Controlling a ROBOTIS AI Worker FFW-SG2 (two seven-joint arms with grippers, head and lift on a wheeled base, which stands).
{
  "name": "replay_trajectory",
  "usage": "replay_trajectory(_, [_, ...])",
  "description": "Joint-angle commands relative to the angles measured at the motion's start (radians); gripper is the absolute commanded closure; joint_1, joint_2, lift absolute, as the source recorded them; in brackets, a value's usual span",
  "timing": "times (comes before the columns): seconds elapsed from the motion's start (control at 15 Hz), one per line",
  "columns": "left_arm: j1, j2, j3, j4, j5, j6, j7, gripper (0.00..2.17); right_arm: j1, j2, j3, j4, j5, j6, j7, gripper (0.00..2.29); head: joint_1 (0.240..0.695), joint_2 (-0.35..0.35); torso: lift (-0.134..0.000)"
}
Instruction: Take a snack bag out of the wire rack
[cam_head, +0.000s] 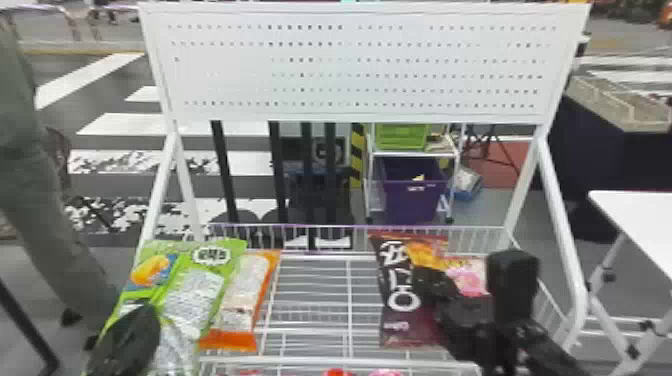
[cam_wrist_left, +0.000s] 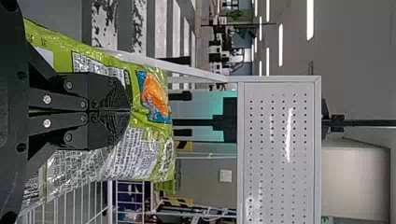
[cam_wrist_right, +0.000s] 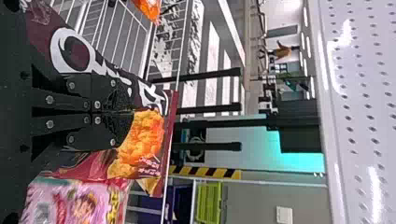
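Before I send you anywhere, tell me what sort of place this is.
Looks like an indoor test or demo hall: crosswalk stripes cross the floor, strip lights glow overhead, and a wire rack holds snack bags like a mock shop.

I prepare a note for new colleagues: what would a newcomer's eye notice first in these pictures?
Probably the large white perforated panel above the wire rack. Next, the bright green snack bag at the rack's left end, by the left gripper. Then the dark red snack bag toward the right, by the right gripper.
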Motion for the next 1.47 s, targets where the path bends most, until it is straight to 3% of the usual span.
replay_trajectory(0.0, [-0.012, 0.004, -0.012, 0.008, 0.0, 0.0, 0.0, 1.79, 0.139, -0.011, -0.07, -0.117, 0.006, -0.041, 0.008, 2.25, 0.499, 0.0, 0.0])
replay_trajectory(0.4, [-0.013, 0.01, -0.017, 0.01, 0.0, 0.0, 0.0, 1.79, 0.461, -0.004, -0.219, -0.291, 0.029, -0.243, 0.048, 2.25, 0.499, 0.0, 0.0])
replay_trajectory(0.67, [-0.01, 0.012, -0.017, 0.01, 0.002, 0.0, 0.0, 1.79, 0.628, 0.064, -0.268, -0.358, 0.088, -0.394, 0.088, 2.25, 0.499, 0.0, 0.0])
replay_trajectory(1.4, [0.004, 0.012, -0.02, -0.003, 0.0, 0.0, 0.002, 1.79, 0.668, 0.078, -0.291, -0.37, 0.089, -0.421, 0.106, 2.25, 0.499, 0.0, 0.0])
